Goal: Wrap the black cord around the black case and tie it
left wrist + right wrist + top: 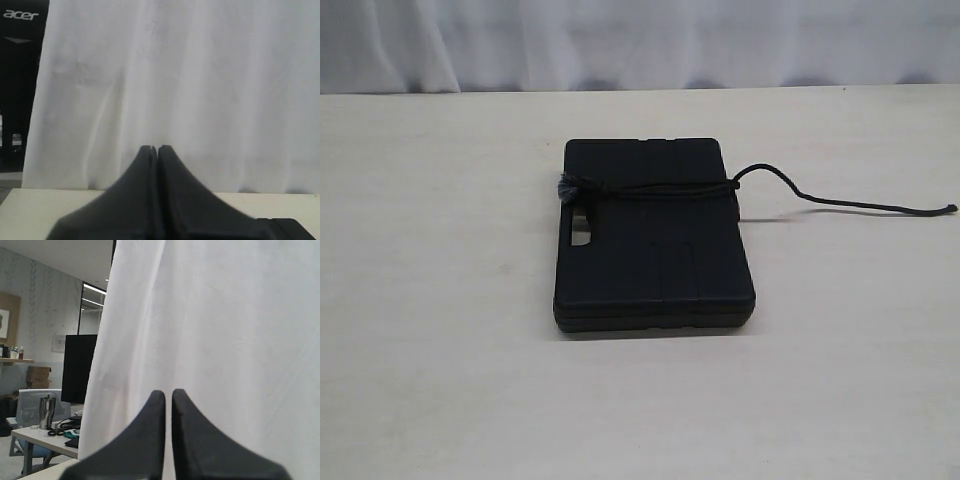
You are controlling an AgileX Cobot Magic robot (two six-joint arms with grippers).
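The black case [655, 240] lies flat in the middle of the table, its handle cutout on the left edge. The black cord [650, 187] runs across the case's upper part, with a fuzzy knot [567, 189] at the left edge. Its free end trails right over the table to a small knotted tip [951, 208]. Neither arm shows in the exterior view. My left gripper [154, 148] is shut and empty, pointing at a white curtain. My right gripper [168, 394] is shut too, with only a sliver between the fingertips and nothing held.
A white curtain [640, 40] hangs behind the light wooden table [440, 300]. A corner of the case [290, 227] shows low in the left wrist view. Past the curtain, the right wrist view shows a room with a desk [40, 435] and a dark monitor [79, 367].
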